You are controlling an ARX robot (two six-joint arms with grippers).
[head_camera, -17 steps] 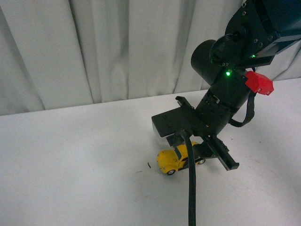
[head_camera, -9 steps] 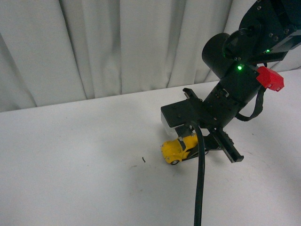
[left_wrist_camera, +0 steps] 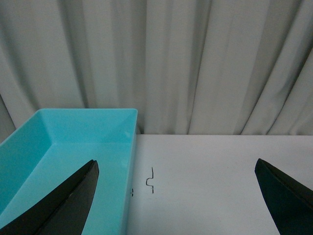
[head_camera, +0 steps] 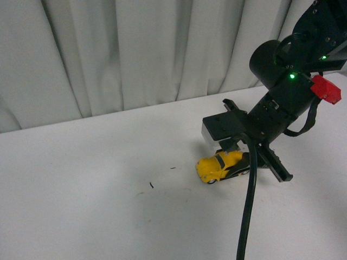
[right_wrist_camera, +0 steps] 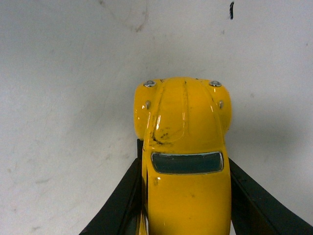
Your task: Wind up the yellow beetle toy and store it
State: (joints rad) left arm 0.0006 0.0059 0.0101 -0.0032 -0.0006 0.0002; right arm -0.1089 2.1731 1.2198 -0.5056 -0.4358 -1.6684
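The yellow beetle toy (head_camera: 218, 166) sits on the white table (head_camera: 92, 184) at the right, its nose pointing left. My right gripper (head_camera: 234, 160) is shut on its rear half from above. In the right wrist view the toy (right_wrist_camera: 185, 161) fills the middle, with a black finger (right_wrist_camera: 122, 200) pressed against each side and its hood sticking out past the fingertips. My left gripper (left_wrist_camera: 178, 196) is open and empty, its two dark fingertips (left_wrist_camera: 63, 200) wide apart above the table; it is out of the front view.
A turquoise bin (left_wrist_camera: 63, 147) stands on the table in the left wrist view, beside my left gripper. A small bent wire piece (left_wrist_camera: 151, 180) lies next to the bin. White curtains (head_camera: 135, 54) hang behind the table. A black cable (head_camera: 246, 216) hangs from my right arm.
My right arm and the toy now sit further right and a little higher in the front view. The dark specks on the table have shifted too, so the camera has also moved.
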